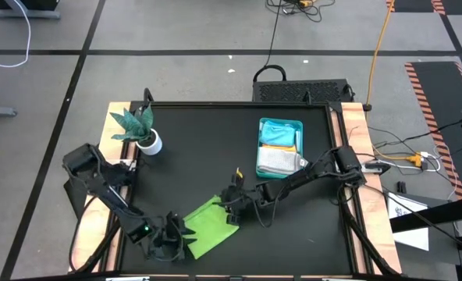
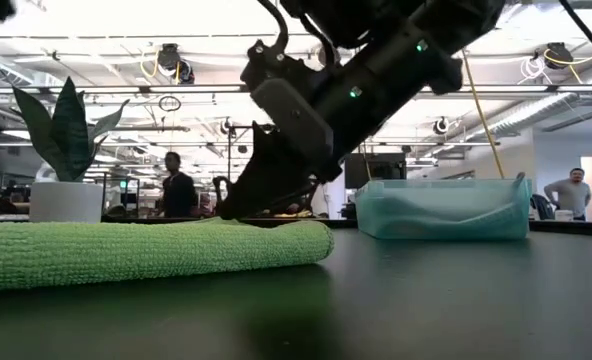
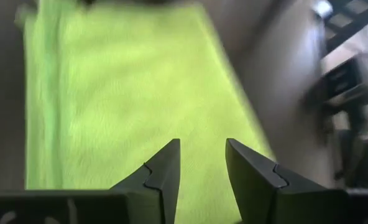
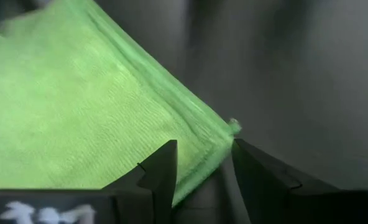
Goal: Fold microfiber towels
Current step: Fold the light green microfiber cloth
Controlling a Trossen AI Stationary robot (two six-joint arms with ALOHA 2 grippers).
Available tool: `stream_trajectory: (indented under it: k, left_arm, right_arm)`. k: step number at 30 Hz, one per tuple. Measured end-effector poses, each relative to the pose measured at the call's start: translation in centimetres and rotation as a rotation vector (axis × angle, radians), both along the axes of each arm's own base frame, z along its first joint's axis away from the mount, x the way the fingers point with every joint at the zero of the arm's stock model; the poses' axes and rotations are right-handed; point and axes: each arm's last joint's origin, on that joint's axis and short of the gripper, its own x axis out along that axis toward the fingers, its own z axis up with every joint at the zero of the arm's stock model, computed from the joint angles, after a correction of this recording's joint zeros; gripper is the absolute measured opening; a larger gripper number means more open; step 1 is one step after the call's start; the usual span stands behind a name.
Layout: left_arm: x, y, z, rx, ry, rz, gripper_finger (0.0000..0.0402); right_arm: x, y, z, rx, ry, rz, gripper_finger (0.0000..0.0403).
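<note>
A grey tiled floor [image 1: 184,31] with dark seams surrounds the black counter [image 1: 215,148]. Cables trail across it: an orange one [image 1: 381,39], a black one [image 1: 274,35]. Hazard-striped matting [image 1: 438,101] lies to one side. In the level view, ceiling lights [image 2: 176,62] hang from rails and people [image 2: 179,186] stand far off.

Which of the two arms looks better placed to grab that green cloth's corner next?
Probably the right hand: its open fingers straddle a corner of the lime green towel. The left hand hovers over the towel near its edge.
</note>
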Motion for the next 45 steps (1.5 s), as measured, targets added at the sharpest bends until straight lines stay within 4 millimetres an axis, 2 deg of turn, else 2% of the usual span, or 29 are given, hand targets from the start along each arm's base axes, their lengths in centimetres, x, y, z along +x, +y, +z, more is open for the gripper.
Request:
stream_trajectory:
  k: [7,15,22,26,28,30,32,38,42,45]
  left_arm:
    - [-1.2,-0.9,-2.8,-0.051,0.122,0.012,0.0131]
    - [-2.0,-1.4,-3.0,-0.014,0.163,-0.049,0.0131]
    - [-3.9,-2.8,-2.5,-0.051,0.215,-0.216,0.0131]
    - [-4.8,-2.7,-0.5,-0.062,0.176,-0.238,0.0131]
    - [-5.1,-2.6,0.8,-0.068,0.115,-0.218,0.0131]
    - [-5.4,-2.2,1.3,-0.056,0.119,-0.196,0.0131]
    - [-5.8,-1.7,0.9,-0.014,0.161,-0.167,0.0131]
    - [-6.4,-0.8,-0.8,0.019,0.307,-0.063,0.0131]
    - [-7.0,-0.9,-1.1,0.024,0.340,-0.072,0.0131]
    - [-7.3,-0.9,-1.1,0.040,0.349,-0.078,0.0131]
  right_arm:
    - [-0.5,-0.1,-0.8,-0.005,-0.037,0.073,0.0089]
    - [-0.9,0.2,-1.1,-0.043,-0.022,0.144,0.0006]
    - [-1.7,3.1,-1.0,-0.029,-0.029,0.228,0.0003]
    - [-1.4,5.0,0.3,0.071,-0.177,0.342,0.0001]
    - [-1.4,5.4,0.7,0.102,-0.220,0.380,0.0001]
    - [-1.2,5.5,0.6,0.105,-0.245,0.387,0.0001]
    - [-0.9,5.5,-0.1,0.117,-0.260,0.410,0.0000]
    - [2.2,6.0,-3.7,0.159,-0.234,0.442,0.0000]
    - [3.9,5.7,-4.2,0.132,-0.184,0.396,0.0000]
    - [4.0,4.9,-4.2,0.084,-0.131,0.283,0.0000]
